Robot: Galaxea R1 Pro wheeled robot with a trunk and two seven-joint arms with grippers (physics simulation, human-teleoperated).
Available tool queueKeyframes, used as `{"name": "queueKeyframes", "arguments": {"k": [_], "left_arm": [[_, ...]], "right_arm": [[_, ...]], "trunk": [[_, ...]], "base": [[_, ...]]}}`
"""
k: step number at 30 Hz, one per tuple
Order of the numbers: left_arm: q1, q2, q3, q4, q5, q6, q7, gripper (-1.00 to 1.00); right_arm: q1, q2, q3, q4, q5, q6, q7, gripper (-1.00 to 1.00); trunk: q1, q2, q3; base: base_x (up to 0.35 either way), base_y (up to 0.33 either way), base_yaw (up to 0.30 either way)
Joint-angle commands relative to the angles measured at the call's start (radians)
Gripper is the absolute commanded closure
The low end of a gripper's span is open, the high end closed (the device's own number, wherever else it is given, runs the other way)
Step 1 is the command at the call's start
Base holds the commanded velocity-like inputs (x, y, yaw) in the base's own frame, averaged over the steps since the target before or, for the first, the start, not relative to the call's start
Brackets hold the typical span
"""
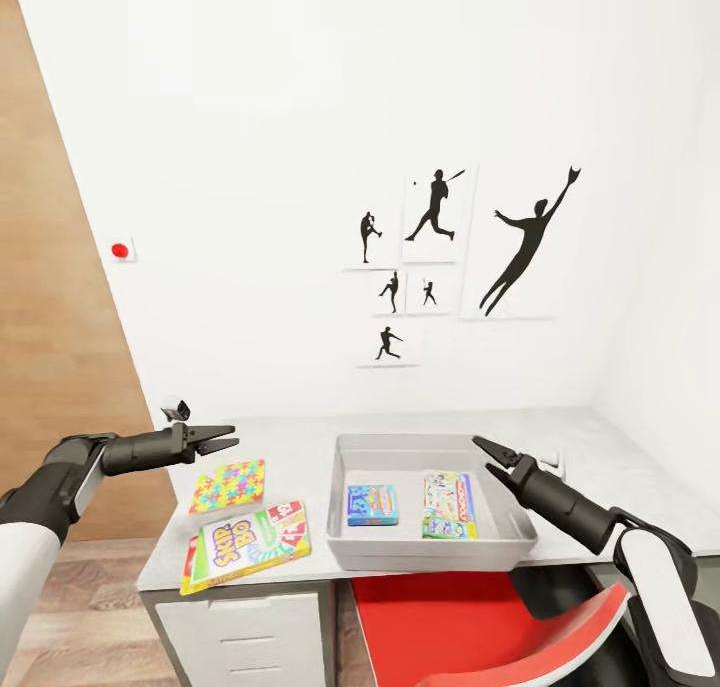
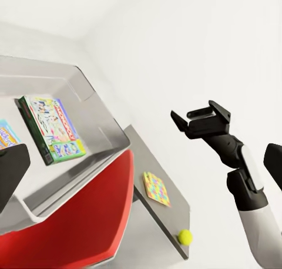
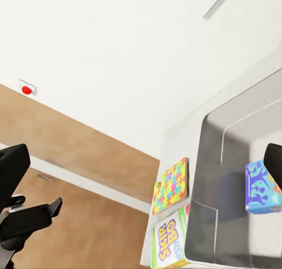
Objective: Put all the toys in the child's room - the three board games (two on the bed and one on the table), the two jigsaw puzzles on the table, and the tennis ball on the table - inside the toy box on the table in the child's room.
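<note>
Pale grey-white top on the table (image 1: 300, 447). Light grey for the toy box (image 1: 432, 551), with inside a blue cartoon board game (image 1: 372, 504) and a pale multicoloured one (image 1: 448, 505). Near the table's left front corner, yellow-green Skip-Bo box (image 1: 246, 544) with red; behind it, jigsaw puzzle (image 1: 229, 485) patterned yellow, pink, blue, green. Yellow-green tennis ball (image 2: 185, 236).

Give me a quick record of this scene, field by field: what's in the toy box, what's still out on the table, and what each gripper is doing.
In toy box: blue board game, pale multicoloured board game
On table, outside box: Skip-Bo board game, jigsaw puzzle, second jigsaw puzzle, tennis ball
Left gripper: open, empty, above the table beside the first puzzle
Right gripper: open, empty, over the box's right side
</note>
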Motion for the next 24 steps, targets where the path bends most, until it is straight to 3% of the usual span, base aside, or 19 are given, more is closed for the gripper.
{"name": "queueKeyframes", "arguments": {"k": [1,15,24], "left_arm": [[0.0,0.001,0.0,0.0,0.0,0.011,-0.003,-1.0],[0.0,0.002,0.0,0.0,0.0,0.011,-0.003,-1.0],[0.0,0.002,0.0,0.0,0.0,0.011,-0.003,-1.0]], "right_arm": [[0.0,0.0,-0.002,0.001,0.013,0.001,0.014,-1.0],[0.0,-0.002,-0.005,0.004,0.092,-0.012,0.068,-1.0],[0.0,-0.001,-0.002,0.004,0.095,-0.012,0.068,-1.0]], "trunk": [[0.0,-0.001,0.0],[0.0,-0.001,0.0],[0.0,-0.001,0.0]], "base": [[0.0,0.167,0.0],[-0.032,0.163,0.0],[-0.073,0.217,0.0]]}}
